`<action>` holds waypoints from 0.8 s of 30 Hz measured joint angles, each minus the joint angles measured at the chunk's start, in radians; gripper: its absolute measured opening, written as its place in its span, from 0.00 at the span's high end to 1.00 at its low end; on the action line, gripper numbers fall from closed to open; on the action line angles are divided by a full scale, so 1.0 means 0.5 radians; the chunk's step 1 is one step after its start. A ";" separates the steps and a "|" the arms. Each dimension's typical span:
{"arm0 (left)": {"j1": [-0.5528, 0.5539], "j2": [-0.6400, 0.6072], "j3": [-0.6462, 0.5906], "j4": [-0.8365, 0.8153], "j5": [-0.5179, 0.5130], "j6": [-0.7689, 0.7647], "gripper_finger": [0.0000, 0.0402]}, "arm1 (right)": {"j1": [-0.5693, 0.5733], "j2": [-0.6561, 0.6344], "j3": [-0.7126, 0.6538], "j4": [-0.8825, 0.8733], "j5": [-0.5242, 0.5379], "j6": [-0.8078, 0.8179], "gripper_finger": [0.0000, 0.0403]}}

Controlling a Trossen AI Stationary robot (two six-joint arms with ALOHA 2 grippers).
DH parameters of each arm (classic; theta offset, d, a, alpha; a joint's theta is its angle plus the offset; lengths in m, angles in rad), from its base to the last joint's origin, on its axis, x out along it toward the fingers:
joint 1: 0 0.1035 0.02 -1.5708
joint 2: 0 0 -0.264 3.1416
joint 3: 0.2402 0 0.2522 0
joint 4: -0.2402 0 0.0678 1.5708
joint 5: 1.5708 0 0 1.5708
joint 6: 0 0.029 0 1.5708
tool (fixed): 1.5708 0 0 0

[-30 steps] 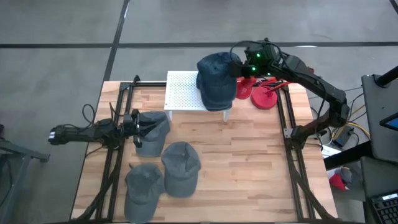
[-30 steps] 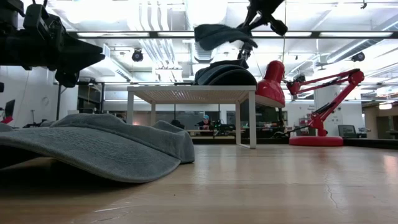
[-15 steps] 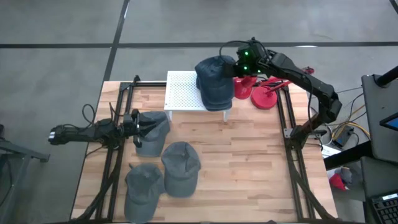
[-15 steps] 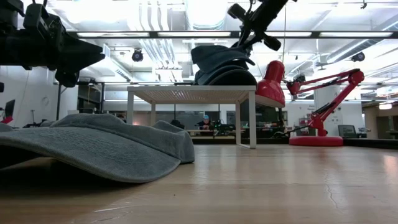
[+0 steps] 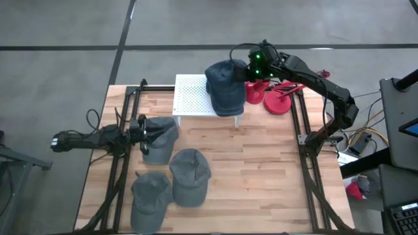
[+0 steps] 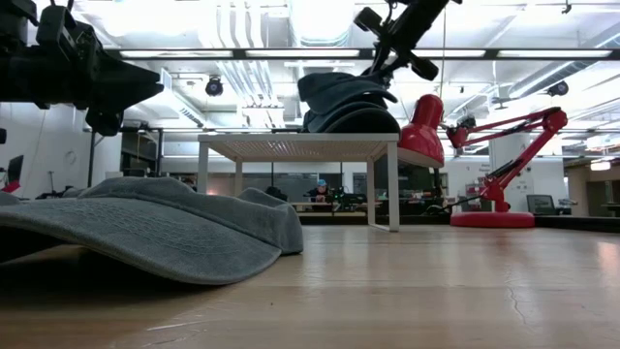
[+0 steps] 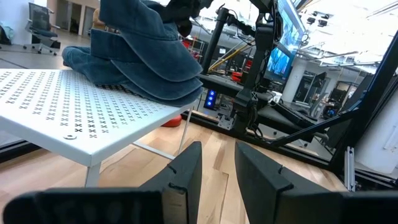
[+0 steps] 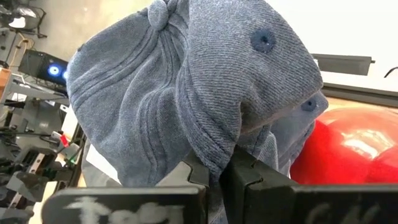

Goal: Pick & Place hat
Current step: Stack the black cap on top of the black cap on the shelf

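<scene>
Right gripper (image 5: 247, 65) pinched tight on the blue hat (image 5: 225, 83), fingers (image 8: 249, 177) pressed together over a fold of its denim, seen closest in the right wrist view. Just beneath the grip, a stack of blue hats (image 6: 351, 114) on the white perforated stand (image 5: 192, 96); held hat apparently touching the top of that stack, though the low view leaves the contact unclear. Directly beside the right gripper, on the side away from the stand, a red desk lamp (image 5: 277, 98), its shade (image 8: 348, 146) filling the edge of the right wrist view. Below and beyond, the wooden table (image 5: 261, 170) bounded by black rails.

Well apart from the right gripper, across the table, the left gripper (image 5: 145, 130) raised beside a grey hat (image 5: 160, 138), fingers (image 7: 186, 171) spread a little with nothing visible between them in the left wrist view. Near that grey hat, toward the front of the table, two more grey hats (image 5: 189, 175) (image 5: 150, 193) side by side. In the low view, one grey hat (image 6: 165, 233) filling the foreground, the left arm (image 6: 68, 68) dark above it, the stand's legs and the lamp's red arm (image 6: 504, 131) farther back.
</scene>
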 joint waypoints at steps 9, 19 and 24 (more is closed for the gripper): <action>0.000 0.000 0.000 0.000 -0.001 0.002 0.75 | 0.001 0.000 0.000 -0.068 -0.007 -0.017 0.97; 0.001 0.000 0.000 0.000 -0.001 0.005 0.75 | 0.002 0.000 0.000 -0.070 -0.003 -0.007 0.92; 0.000 0.000 0.000 0.000 -0.001 0.005 0.75 | 0.002 -0.001 0.000 -0.070 0.007 -0.002 0.82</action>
